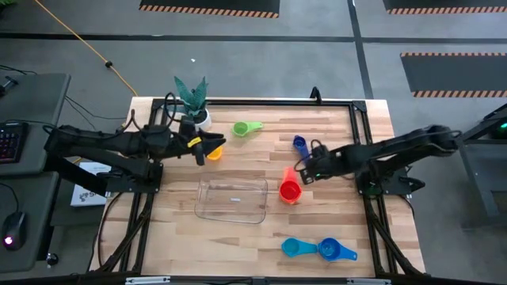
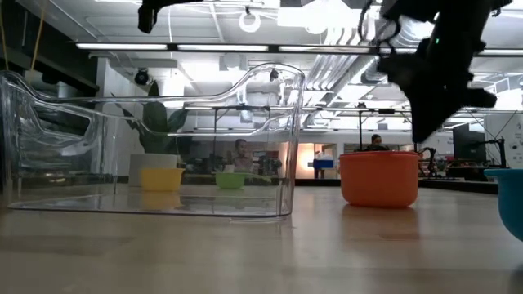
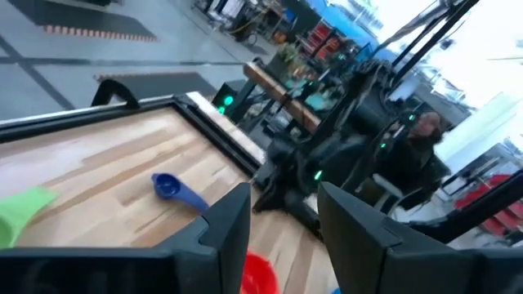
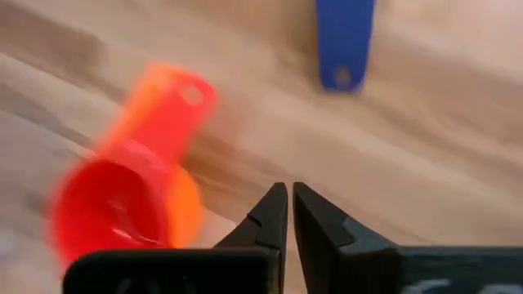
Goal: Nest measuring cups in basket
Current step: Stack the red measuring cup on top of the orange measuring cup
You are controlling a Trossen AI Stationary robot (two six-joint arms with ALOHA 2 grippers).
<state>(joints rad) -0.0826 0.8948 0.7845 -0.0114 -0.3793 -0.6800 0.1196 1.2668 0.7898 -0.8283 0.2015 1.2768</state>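
Note:
The clear basket (image 1: 232, 199) lies at the table's middle, its near wall filling the low view (image 2: 155, 147). A red cup sits nested in an orange cup (image 1: 290, 190), (image 4: 122, 204), to the basket's right. My right gripper (image 1: 302, 168), (image 4: 288, 198) hovers shut just beyond their handles, touching nothing. The dark blue cup (image 1: 300, 143), (image 3: 176, 189) lies farther back and the green cup (image 1: 247, 127) left of it. The yellow cup (image 1: 214, 151), (image 2: 161, 177) stands on the table under my left gripper (image 1: 207, 148), (image 3: 282, 224), which is open and raised. A light blue cup and, to its right, a medium blue one lie near the front edge.
A white pot with a green plant (image 1: 193, 101) stands at the far left corner, close behind my left gripper. A black frame (image 1: 333, 101) runs along the table's far and side edges. Bare wood lies left of the basket and in front of it.

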